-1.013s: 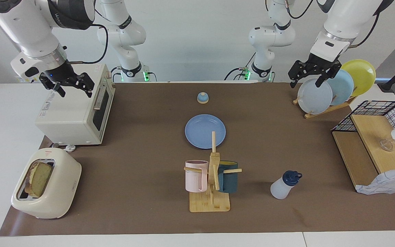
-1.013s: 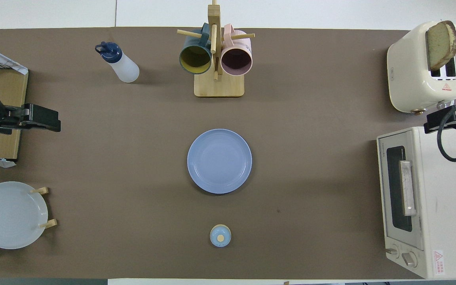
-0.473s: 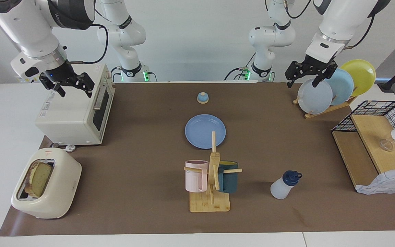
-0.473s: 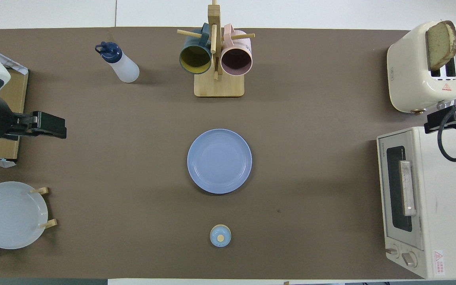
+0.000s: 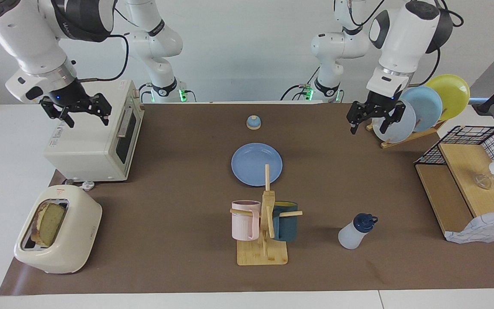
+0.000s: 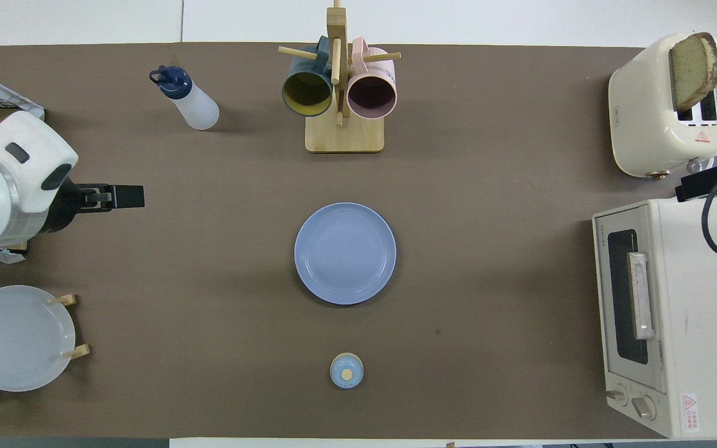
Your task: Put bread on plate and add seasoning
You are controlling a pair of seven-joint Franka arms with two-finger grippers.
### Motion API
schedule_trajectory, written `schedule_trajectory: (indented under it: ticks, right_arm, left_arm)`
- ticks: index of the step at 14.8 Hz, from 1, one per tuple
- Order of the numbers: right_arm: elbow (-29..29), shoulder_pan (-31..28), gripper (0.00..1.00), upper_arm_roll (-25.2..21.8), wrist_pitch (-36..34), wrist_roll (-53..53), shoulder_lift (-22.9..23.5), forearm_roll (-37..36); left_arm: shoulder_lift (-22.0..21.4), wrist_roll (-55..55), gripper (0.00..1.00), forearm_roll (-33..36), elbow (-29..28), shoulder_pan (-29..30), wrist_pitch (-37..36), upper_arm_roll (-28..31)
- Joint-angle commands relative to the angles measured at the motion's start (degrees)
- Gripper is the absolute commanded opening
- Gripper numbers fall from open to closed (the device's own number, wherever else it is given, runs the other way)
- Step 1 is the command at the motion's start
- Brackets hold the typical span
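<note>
The bread stands in a slot of the cream toaster at the right arm's end; it also shows in the overhead view. The blue plate lies bare at the table's middle. The seasoning bottle stands farther from the robots, toward the left arm's end. My left gripper is open and empty, in the air beside the plate rack. My right gripper is open and empty over the toaster oven's top.
A white toaster oven sits nearer to the robots than the toaster. A wooden mug rack with two mugs stands just beside the plate. A small bell, a plate rack and a wire shelf are also here.
My left gripper has moved away from the plate rack toward the table's middle and come lower. My right gripper has shifted slightly toward the table's end over the toaster oven.
</note>
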Motion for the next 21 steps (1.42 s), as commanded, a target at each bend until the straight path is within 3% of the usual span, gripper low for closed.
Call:
schedule_trajectory:
  ticks: [1, 3, 5, 8, 12, 15, 19, 21]
  right_arm:
    - [-2.61, -1.57, 1.0, 0.19, 6.56, -2.9, 1.3, -0.12]
    - [3.86, -3.49, 0.98, 0.36, 7.71, -3.08, 7.61, -0.3]
    - [14.05, -4.47, 0.97, 0.54, 6.93, -7.0, 15.08, -0.91]
    - [21.55, -7.27, 0.97, 0.8, 9.98, -13.08, 21.87, -1.0]
    - [20.26, -8.43, 0.97, 0.8, 16.66, -14.33, 22.24, -0.91]
    - [15.51, -8.52, 0.97, 0.8, 23.86, -15.03, 22.5, -0.57]
    - [15.77, -8.51, 0.97, 1.94, 27.13, -15.12, 24.08, 2.4]
    - [15.59, -9.21, 0.97, 1.94, 27.57, -15.03, 24.61, 5.76]
  left_arm:
    - [-2.42, -1.57, 1.0, 0.31, -8.24, -1.89, 10.64, 0.5]
    - [-2.15, -2.02, 1.0, 0.31, -12.02, -2.07, 18.2, 0.5]
    - [-0.84, -1.75, 1.0, 0.4, -14.4, -2.95, 24.18, 0.58]
    - [2.06, -1.58, 1.0, 0.83, -16.77, -3.21, 33.33, 0.59]
    - [5.57, -1.58, 1.0, 0.84, -20.73, -3.3, 44.76, 0.5]
    - [8.82, -1.49, 1.0, 0.84, -21.27, -3.21, 50.47, 0.59]
    - [15.15, -1.31, 1.0, 0.75, -20.92, -3.3, 60.05, 0.67]
    - [16.39, -1.05, 1.0, 0.75, -20.04, -4.0, 60.95, 0.76]
